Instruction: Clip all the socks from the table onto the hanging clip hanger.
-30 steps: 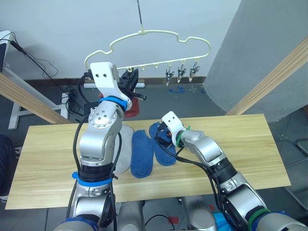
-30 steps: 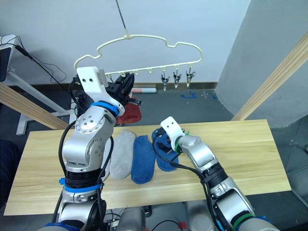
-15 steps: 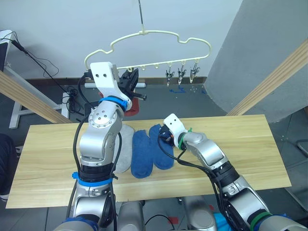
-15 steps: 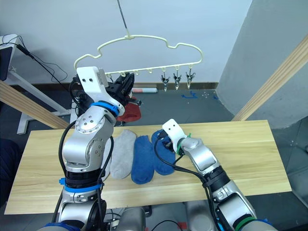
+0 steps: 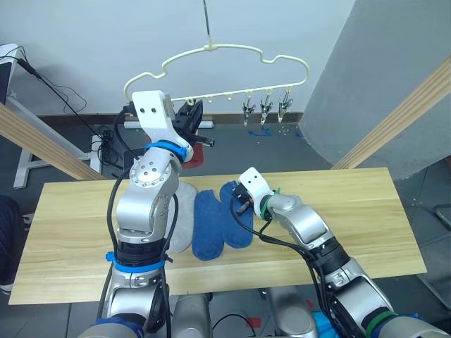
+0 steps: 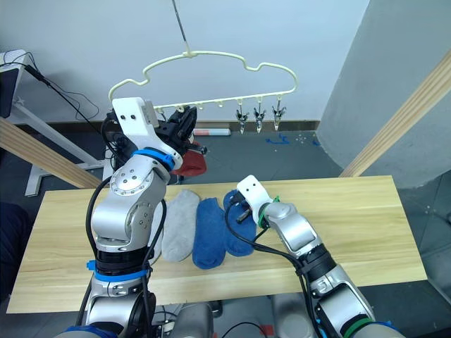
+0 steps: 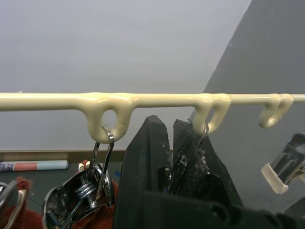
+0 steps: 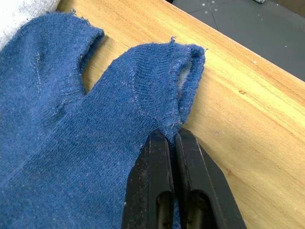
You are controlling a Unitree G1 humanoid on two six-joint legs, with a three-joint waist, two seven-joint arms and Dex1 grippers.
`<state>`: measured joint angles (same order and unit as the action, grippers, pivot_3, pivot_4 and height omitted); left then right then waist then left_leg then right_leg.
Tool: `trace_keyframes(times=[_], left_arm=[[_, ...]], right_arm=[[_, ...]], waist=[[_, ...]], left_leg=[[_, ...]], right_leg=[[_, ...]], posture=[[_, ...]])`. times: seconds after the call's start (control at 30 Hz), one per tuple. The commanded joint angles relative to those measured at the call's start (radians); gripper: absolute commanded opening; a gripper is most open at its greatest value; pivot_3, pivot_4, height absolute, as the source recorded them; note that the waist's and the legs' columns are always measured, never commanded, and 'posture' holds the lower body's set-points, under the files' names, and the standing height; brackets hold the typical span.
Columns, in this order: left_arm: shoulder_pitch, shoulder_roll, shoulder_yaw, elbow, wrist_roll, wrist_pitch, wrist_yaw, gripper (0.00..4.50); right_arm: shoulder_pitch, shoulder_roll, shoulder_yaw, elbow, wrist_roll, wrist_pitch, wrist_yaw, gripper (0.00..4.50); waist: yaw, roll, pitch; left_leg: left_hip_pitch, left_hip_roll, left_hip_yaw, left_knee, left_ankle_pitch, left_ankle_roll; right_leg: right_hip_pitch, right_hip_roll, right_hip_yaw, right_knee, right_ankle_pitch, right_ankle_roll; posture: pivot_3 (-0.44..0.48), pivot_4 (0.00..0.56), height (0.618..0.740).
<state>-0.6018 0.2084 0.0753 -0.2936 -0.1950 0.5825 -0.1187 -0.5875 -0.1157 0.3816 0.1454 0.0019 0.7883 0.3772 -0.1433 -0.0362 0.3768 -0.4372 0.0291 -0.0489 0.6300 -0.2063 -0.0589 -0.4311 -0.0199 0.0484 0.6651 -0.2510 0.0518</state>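
Note:
The pale yellow clip hanger (image 5: 232,48) hangs above the far side of the table (image 5: 366,211). My left gripper (image 5: 192,116) is raised to its bar (image 7: 57,100) and shut on a metal clip (image 7: 185,160) there. A rust red sock (image 6: 192,165) hangs from the neighbouring clip (image 7: 90,191). On the table lie two light grey socks (image 6: 177,225) and two blue socks side by side. My right gripper (image 8: 172,138) is shut on the cuff of the right-hand blue sock (image 8: 119,119). The other blue sock (image 5: 206,225) lies flat beside it.
Three free clips (image 5: 266,107) hang at the right end of the hanger's bar. Slanted wooden beams (image 5: 394,116) stand to the left and right of the table. Cables (image 5: 63,91) lie on the floor behind, and a grey wall (image 5: 366,63) rises at the right.
My right gripper has shut on the cuff of the right-hand blue sock, after standing open over it. The left gripper has stayed at the hanger's clip.

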Motion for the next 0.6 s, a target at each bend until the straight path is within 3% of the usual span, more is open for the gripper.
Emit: trace_keyframes(times=[0.03, 0.33, 0.6], left_arm=[[-0.02, -0.011, 0.034, -0.036, -0.035, 0.037, 0.009, 0.19], [-0.079, 0.034, 0.096, -0.059, -0.144, 0.164, -0.036, 0.19], [-0.094, 0.058, 0.148, -0.07, -0.237, 0.269, -0.04, 0.19]], right_arm=[[0.02, -0.025, 0.0, -0.066, -0.003, -0.026, 0.032, 0.04], [-0.002, -0.03, -0.073, -0.234, 0.066, -0.039, 0.085, 0.04], [-0.059, 0.041, -0.076, -0.235, 0.07, -0.042, 0.053, 0.04]], waist=[[0.002, 0.0, 0.0], [0.002, 0.0, 0.0], [0.005, 0.0, 0.0]], left_leg=[[0.0, 0.0, 0.0, 0.0, 0.0, 0.0], [0.0, 0.0, -0.001, 0.0, 0.0, 0.0], [0.0, 0.0, -0.001, 0.0, 0.0, 0.0]], right_leg=[[0.0, 0.0, 0.0, 0.0, 0.0, 0.0], [0.0, 0.001, -0.001, 0.0, 0.0, 0.0], [0.0, 0.0, -0.001, 0.0, 0.0, 0.0]], posture=[[-0.245, 0.401, 0.74], [-0.22, 0.39, 0.74], [-0.213, 0.387, 0.74]])
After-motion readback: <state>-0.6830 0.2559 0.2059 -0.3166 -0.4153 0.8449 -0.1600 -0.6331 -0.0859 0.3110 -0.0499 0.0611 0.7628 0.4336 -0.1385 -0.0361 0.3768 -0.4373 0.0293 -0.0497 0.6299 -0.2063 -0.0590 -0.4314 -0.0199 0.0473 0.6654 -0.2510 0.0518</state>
